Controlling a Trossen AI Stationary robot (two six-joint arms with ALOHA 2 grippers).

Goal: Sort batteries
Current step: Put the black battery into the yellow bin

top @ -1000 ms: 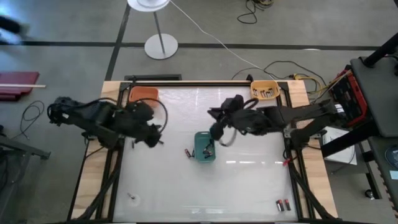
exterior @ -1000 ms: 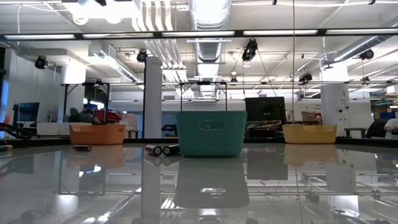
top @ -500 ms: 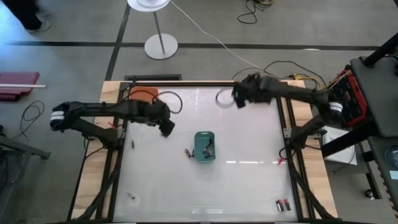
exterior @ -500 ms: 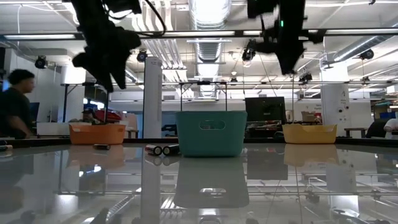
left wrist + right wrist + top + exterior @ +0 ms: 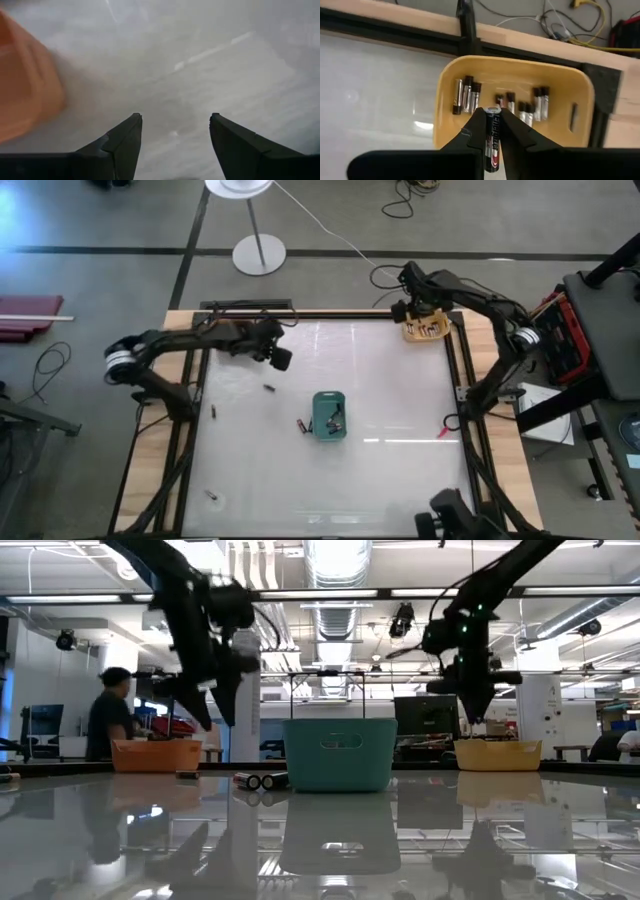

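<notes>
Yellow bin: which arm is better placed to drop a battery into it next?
The right. Its pincer is shut on a battery directly above the yellow bin. The left pincer is open, empty, and far away near the orange bin.

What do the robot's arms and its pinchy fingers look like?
Both arms are dark, almost black, built of chunky jointed segments. The left arm has a pale band near its shoulder end, and so does the right arm. Thin dark cables loop alongside them. The left gripper has two flat black fingers tapering to blunt tips; the right gripper has the same kind of slim, wedge-shaped black fingers.
</notes>
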